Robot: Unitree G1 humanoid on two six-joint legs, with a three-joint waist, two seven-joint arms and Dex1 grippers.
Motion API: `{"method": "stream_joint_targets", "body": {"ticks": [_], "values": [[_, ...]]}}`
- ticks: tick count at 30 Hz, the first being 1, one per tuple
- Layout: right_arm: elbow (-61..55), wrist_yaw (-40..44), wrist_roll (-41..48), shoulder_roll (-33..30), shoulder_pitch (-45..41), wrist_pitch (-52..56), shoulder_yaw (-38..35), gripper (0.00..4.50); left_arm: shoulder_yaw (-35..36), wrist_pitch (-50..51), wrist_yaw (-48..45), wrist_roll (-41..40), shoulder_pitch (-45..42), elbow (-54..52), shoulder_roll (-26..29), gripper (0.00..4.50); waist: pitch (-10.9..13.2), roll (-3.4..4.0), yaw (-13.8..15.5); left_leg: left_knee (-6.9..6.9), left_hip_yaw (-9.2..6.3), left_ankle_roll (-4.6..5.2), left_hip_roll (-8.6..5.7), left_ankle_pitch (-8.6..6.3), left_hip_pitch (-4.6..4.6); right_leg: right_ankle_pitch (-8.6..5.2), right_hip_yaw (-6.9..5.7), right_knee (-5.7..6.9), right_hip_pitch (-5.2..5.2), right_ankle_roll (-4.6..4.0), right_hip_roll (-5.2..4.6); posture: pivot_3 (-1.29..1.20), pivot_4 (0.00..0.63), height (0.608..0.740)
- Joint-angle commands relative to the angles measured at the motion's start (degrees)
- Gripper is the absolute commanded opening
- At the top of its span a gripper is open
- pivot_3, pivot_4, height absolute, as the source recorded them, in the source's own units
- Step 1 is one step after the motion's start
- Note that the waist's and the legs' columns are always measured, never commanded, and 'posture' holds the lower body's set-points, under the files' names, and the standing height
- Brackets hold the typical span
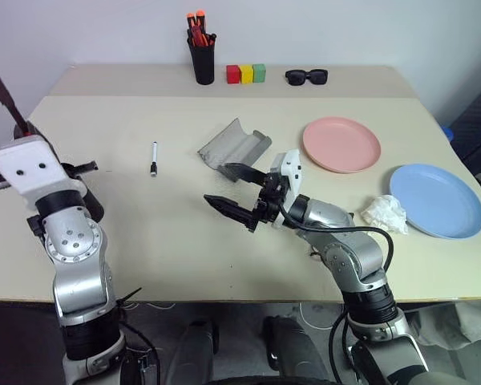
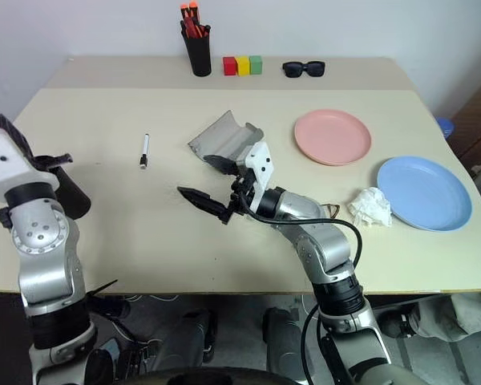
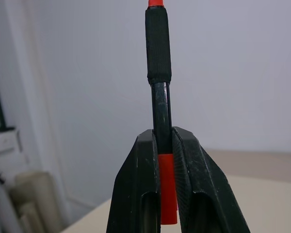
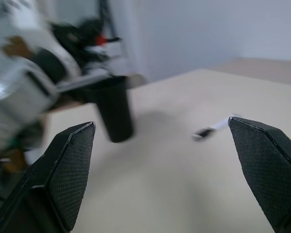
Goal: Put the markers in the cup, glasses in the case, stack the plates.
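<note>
the markers step is in hand: the left end effector (image 3: 160, 160) is clamped on the red-orange marker (image 3: 158, 63), its two black fingers pressed against the barrel with the black grip and red-orange tip rising above them, lifted off the tabletop (image 1: 184, 233) at the robot's left edge. the cup (image 4: 114, 109) stands just below and beside that arm, seen in the right wrist view, partly hidden behind the left arm in the eye views. the white marker (image 1: 153, 158) lies alone on the tabletop, well apart from the cup, between it and the open grey case (image 1: 235, 144). the right end effector (image 1: 232, 191) hangs in the air in front of the case with its fingers spread wide and nothing between them

the glasses (image 2: 330, 210) seem to lie half hidden behind the right forearm, beside a crumpled tissue (image 1: 385, 213). the pink plate (image 1: 341, 144) and blue plate (image 1: 437, 200) lie apart, unstacked

the next move, as i judge it, calls for tipping the held marker down over the cup's mouth and letting go; then the white marker wants fetching
</note>
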Motion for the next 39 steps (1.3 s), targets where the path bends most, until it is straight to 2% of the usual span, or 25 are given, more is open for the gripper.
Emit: {"method": "stream_joint_targets", "body": {"ticks": [1,18,34,39], "values": [[-2.89,1.62,3.03,-0.04,-0.69,1.19,0.32,4.5,1.08,-0.23,0.46,0.87,1.03,-3.04,-0.15,0.04,0.0,0.0,-0.02,0.0,0.0,0.0,0.0,0.0,0.01,0.0,0.0,0.0,0.01,0.0,0.0,0.0,0.15,0.74],[-4.29,0.45,4.49,0.48,1.26,2.55,1.83,4.5,3.13,-2.86,2.94,0.89,6.72,1.08,-2.99,0.04,-0.01,-0.02,-0.01,-0.01,0.02,0.0,0.01,0.0,0.0,-0.01,0.0,-0.03,0.0,-0.02,0.0,0.0,0.15,0.74],[-4.21,-0.11,5.15,0.38,1.25,2.83,1.89,4.5,3.39,-4.7,4.08,-0.23,7.99,4.74,-5.69,0.04,-0.01,-0.02,-0.08,-0.02,0.02,0.0,0.01,0.0,0.0,-0.04,0.0,-0.03,0.0,-0.06,0.0,0.0,0.15,0.74],[-4.36,-0.12,5.19,0.29,1.32,2.92,1.87,4.5,3.54,-4.88,5.0,0.43,8.06,5.32,-5.53,2.18,-0.02,-0.02,-0.05,-0.02,0.02,0.0,0.01,0.0,0.01,-0.1,0.0,-0.03,0.0,-0.18,0.0,0.0,0.15,0.74]]}}
